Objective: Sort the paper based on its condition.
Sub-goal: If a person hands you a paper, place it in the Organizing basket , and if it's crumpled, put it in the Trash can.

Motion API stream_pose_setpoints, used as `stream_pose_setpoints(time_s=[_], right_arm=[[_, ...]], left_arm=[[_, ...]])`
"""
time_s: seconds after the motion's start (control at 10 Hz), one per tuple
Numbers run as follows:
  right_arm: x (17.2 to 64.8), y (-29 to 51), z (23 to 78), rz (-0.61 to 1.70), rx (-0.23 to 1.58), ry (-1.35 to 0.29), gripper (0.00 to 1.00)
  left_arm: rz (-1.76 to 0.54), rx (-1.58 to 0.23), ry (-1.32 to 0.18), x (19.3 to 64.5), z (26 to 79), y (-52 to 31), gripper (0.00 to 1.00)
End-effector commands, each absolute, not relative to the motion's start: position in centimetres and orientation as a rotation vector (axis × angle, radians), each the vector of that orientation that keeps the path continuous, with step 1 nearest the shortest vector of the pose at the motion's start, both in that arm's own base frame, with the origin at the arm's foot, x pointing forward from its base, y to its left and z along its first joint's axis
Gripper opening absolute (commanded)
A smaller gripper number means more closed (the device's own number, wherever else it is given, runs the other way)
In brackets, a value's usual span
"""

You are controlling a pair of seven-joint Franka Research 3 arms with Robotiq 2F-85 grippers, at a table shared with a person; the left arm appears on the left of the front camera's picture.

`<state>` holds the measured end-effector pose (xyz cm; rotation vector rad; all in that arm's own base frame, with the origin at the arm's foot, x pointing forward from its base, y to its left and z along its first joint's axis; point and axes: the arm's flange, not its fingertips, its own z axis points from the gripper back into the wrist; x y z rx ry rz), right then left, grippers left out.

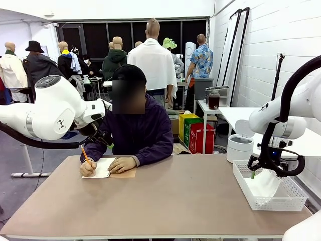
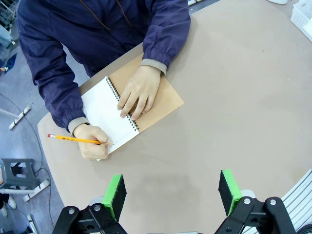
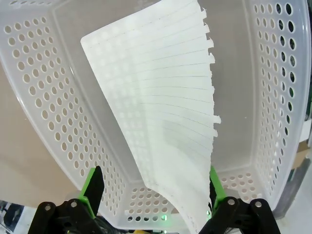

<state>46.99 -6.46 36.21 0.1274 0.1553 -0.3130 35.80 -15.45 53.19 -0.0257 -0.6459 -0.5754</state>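
One tan worktop point(image 1: 165, 201). Two white arms, left arm point(image 1: 50, 108) and right arm point(image 1: 286, 118): left jaws apart over bare worktop, clamping nothing; right jaws wide apart above the basket. One white mesh basket point(image 1: 243, 185) at worktop's right end. One open spiral notebook point(image 2: 105, 105). One lined sheet of paper point(image 3: 161, 126) slanting inside the basket. Two hands on notebook: flat hand point(image 2: 139, 92), writing hand point(image 2: 92, 141) with one pencil point(image 2: 73, 139).

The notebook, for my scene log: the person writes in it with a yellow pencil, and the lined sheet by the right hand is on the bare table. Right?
The lined sheet is inside the white mesh basket, not on the bare table; the right wrist view shows it, by the open right hand. The person does write in the notebook with a yellow pencil.
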Motion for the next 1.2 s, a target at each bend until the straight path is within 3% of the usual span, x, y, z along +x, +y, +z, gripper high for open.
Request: stream_pose_setpoints(time_s=[0.0,0.5,1.1], right_arm=[[46.9,-6.4,36.2,-0.309,0.128,0.162,1.0],[45.4,-5.4,42.4,-0.328,0.017,0.071,1.0],[43.3,-2.8,46.6,-0.265,0.027,-0.011,1.0]], left_arm=[[-0.578,-0.02,-0.655,35.9,53.1,-15.4,1.0],[-0.578,-0.02,-0.655,35.9,53.1,-15.4,1.0],[-0.578,-0.02,-0.655,35.9,53.1,-15.4,1.0]])
